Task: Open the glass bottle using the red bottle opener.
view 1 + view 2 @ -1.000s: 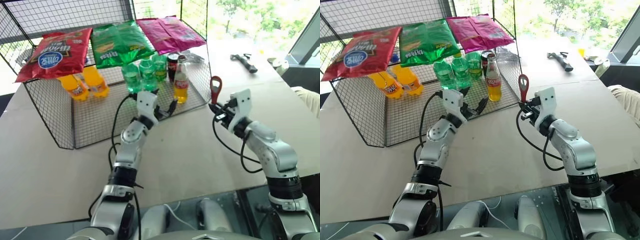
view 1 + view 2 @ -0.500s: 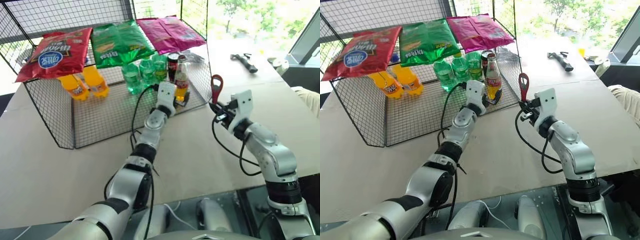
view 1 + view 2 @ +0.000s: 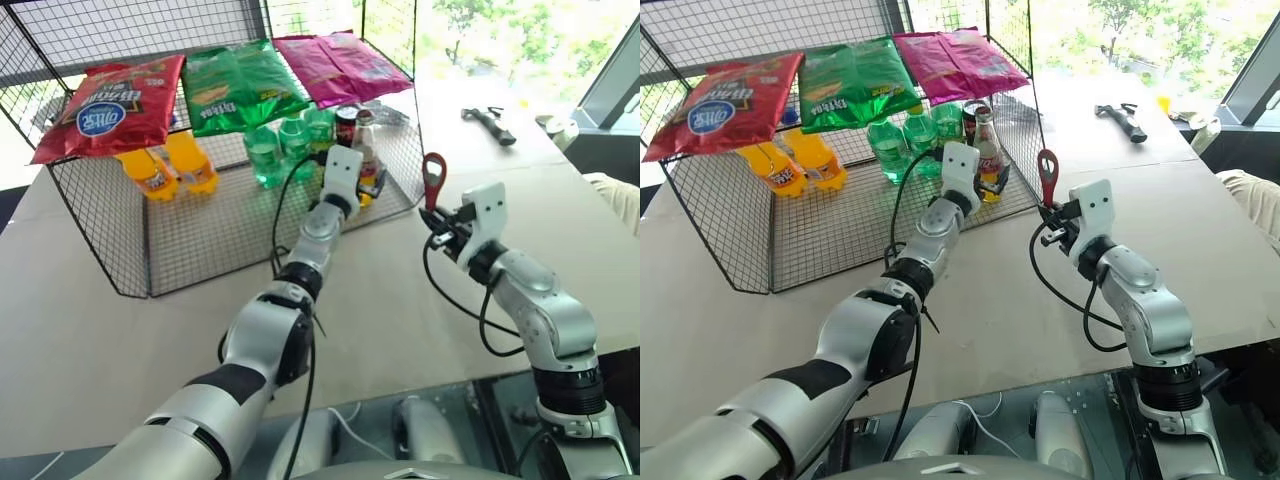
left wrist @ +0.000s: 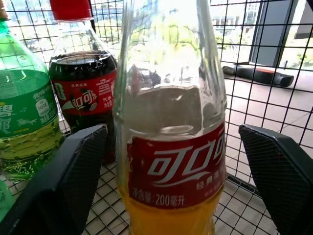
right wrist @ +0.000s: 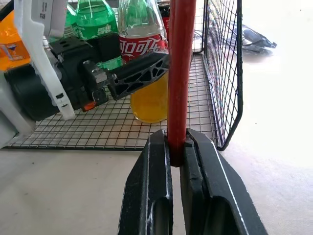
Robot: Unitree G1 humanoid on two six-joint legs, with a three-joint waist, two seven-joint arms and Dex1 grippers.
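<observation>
Straddling the glass bottle [image 4: 171,147], open left claw [image 4: 171,161]; right claw [image 5: 177,147] clamping upright red bottle opener [image 5: 180,68].

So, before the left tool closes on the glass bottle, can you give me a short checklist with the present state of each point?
1. Left tool open, one finger on each side of the glass bottle: ok.
2. Fingers level with the bottle's red label, not the narrow neck: ok.
3. Bottle standing upright on the wire shelf: ok.
4. Neighbours out of the grip: the cola bottle and green bottle stand behind the left finger, not between the fingers: ok.
5. Right tool shut on the red bottle opener, which stands upright: ok.
6. Cap still on the bottle: cannot tell.
</observation>
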